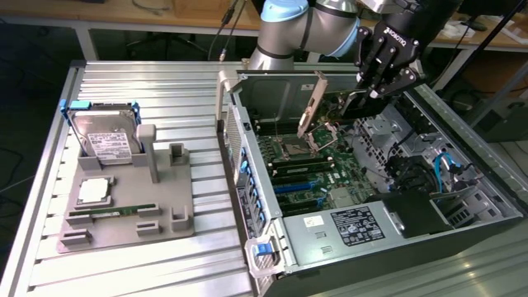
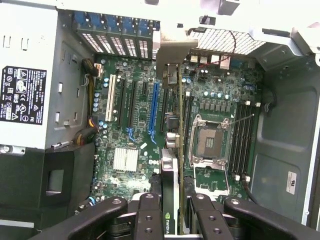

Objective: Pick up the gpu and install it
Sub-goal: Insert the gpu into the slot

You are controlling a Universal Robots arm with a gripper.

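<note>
the gripper (image 2: 172, 222) has its fingers (image 2: 148, 217) part-way closed, clamped flat on the two faces of the gpu (image 2: 172, 150). the card hangs straight down from them, thin edge toward the motherboard (image 2: 125, 130). in the exterior view the gripper (image 1: 375, 93) holds the gpu (image 1: 350, 106) inside the open computer case (image 1: 495, 185), above the board and, by my reading, not yet seated.

the card's long axis runs parallel to the expansion slots, with its silver bracket (image 2: 172, 55) pointing at the perforated rear wall (image 2: 225, 40). it sits just beside the long blue slot (image 2: 154, 112), offset toward the processor socket (image 2: 207, 142), so the gap between edge and slot looks like the thing that matters.

room is tight: the socket and its lever on one side, the power supply (image 2: 30, 90) further off on the other. the grey parts holder (image 1: 123, 210) with the hard drive (image 1: 106, 139) stands well apart on the table, at the exterior view's left.
</note>
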